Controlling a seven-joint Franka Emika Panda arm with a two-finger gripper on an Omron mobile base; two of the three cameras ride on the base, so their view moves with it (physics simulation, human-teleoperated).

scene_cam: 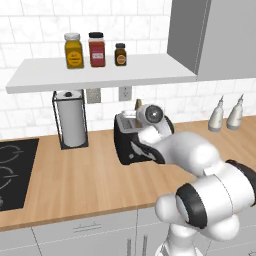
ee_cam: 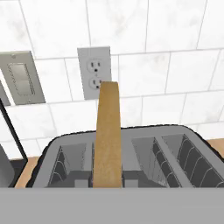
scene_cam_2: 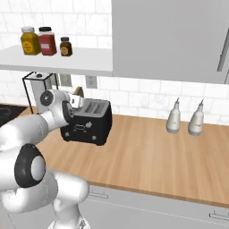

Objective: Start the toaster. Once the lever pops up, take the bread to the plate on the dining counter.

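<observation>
1. Above the wall worktop [scene_cam: 75,175], the bread [ee_cam: 107,131] stood upright in a left slot of the toaster [scene_cam_2: 87,123], edge-on to the hand camera.
2. Risk, as judged: a tilted or skewed reach could jam the slice against the slot wires.
3. Hand [scene_cam: 142,116] hovered just over the toaster; its opening could not be told.

White marble-tile wall [scene_cam: 30,35] | white floating shelf [scene_cam: 100,74] with three spice jars [scene_cam: 96,49] | light-wood countertop [scene_cam_2: 156,152] | grey upper cabinet [scene_cam_2: 170,36] | black cooktop [scene_cam: 12,172]
</observation>
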